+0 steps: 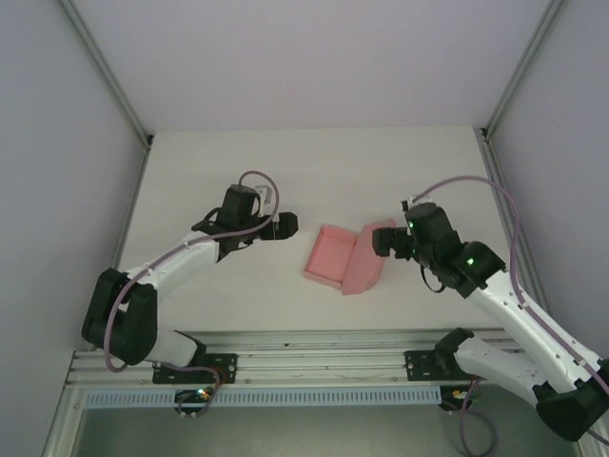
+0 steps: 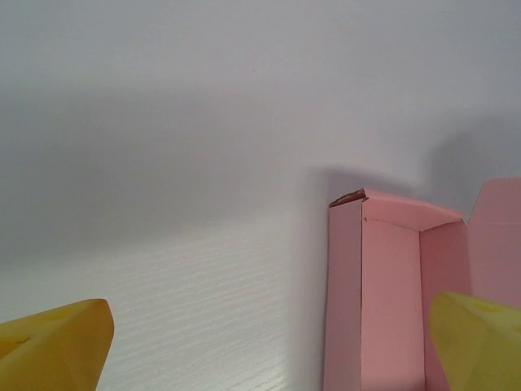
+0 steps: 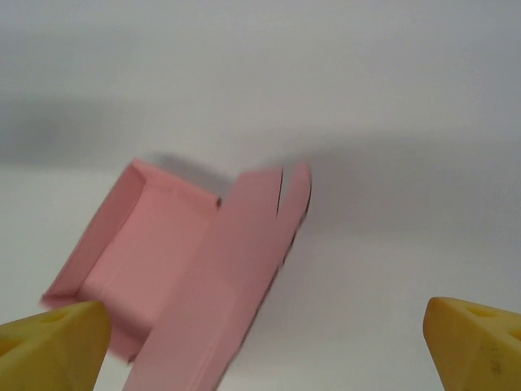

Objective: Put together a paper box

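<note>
Pink box [image 1: 333, 255] tray formed, lid flap standing open. L gripper [image 1: 285, 226] & R gripper [image 1: 382, 241] spread wide, empty. Next prob: fold lid shut.

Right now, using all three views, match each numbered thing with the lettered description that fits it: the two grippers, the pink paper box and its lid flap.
Column 1
1. left gripper
2. right gripper
3. paper box
4. lid flap

Column 2
A. tilted up, not yet folded shut
B. open, beside the lid flap
C. pink, lying on the table between the grippers
D. open, on the side away from the lid flap, apart from the box

Pairs: 1-D, 2-B, 3-C, 4-A.
</note>
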Tool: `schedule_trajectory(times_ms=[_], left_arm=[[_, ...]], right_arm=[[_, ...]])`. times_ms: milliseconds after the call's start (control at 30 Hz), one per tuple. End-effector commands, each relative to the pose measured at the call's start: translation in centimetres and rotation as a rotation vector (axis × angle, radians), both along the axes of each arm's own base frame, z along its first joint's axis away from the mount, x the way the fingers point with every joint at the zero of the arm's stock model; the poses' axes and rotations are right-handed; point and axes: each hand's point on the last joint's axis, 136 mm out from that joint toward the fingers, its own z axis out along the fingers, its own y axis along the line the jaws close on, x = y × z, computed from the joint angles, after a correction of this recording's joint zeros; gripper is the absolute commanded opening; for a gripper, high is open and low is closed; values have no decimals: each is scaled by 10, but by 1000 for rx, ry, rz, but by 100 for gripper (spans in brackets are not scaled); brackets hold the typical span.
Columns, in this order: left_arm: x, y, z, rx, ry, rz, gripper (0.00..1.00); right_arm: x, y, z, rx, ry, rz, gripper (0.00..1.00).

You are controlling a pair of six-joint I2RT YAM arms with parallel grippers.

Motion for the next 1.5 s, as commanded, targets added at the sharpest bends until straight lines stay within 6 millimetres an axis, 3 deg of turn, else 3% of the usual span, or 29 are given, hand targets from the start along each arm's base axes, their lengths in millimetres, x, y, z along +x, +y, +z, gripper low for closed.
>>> schedule_trajectory(times_ms=[0,67,133,233,333,433,500,600,700,767,867,967,1133,1267,1367,1467], left_arm=[[10,-3,4,0,-8,0,100],[11,-6,3,-5,0,-18,100],[11,-7,3,-11,2,-21,100],[10,-6,5,-10,-4,-17,100],[9,-6,9,-10,-16,-24,100],[10,-4,13,4,-28,-26,100],[10,-4,16,11,-37,-32,100],[9,-3,21,9,-54,-39,100],[4,-2,28,-2,-75,-61,100],[0,-3,33,-10,-94,-91,100],[-7,-6,35,-14,-124,-161,100],[-7,-10,40,-32,-149,-196,100],[-18,-18,43,-2,-199,-346,98],[-12,-11,31,117,-146,-358,82],[-17,-19,27,179,-157,-446,71],[-19,-28,25,250,-211,-504,71]], right_arm=[[-10,30,-34,190,153,-1,96],[-6,39,-51,182,219,11,93],[-3,45,-63,173,276,15,84],[2,65,-62,226,288,90,59],[7,66,-55,180,253,145,23],[17,58,-52,61,229,206,9],[25,64,-52,25,222,304,3],[39,76,-53,-14,208,498,0],[48,90,-44,-100,212,757,7],[57,96,-39,-189,190,913,5],[53,110,-38,-300,131,1241,4],[61,114,-39,-387,104,1423,3],[75,117,-44,-422,216,1565,6],[86,122,-54,-451,240,1579,6],[94,126,-55,-488,227,1559,8],[99,131,-54,-497,200,1535,13]])
